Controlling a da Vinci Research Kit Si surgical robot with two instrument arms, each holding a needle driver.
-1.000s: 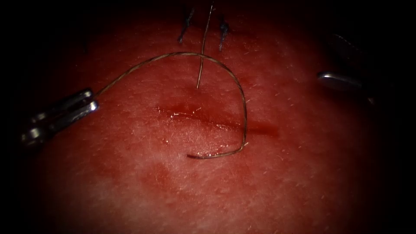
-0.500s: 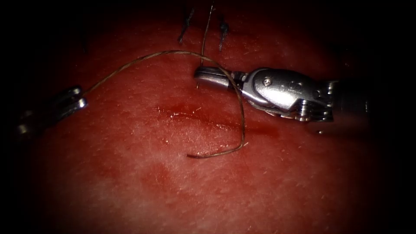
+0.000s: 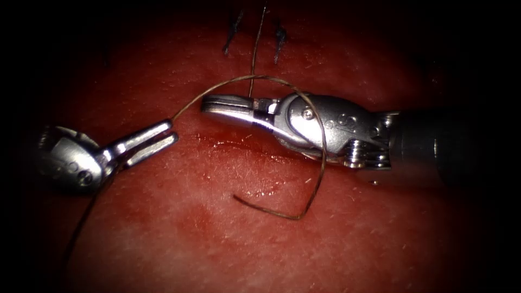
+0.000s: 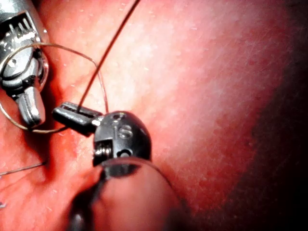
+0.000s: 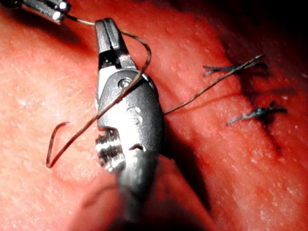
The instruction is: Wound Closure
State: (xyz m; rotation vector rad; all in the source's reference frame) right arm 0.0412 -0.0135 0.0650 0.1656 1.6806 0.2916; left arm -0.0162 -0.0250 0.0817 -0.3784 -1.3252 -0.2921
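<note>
thread gripped by left tool, looped over level right tool.

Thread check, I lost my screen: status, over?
Left claw shut on thin brown thread. Right claw shut, thread looped over it. Free end lies on red tissue below cut.

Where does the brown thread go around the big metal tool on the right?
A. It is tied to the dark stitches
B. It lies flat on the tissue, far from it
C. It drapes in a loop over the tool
C: the thread arcs up from the left tool and hangs over the right tool, its loose end lying on the tissue.
</note>
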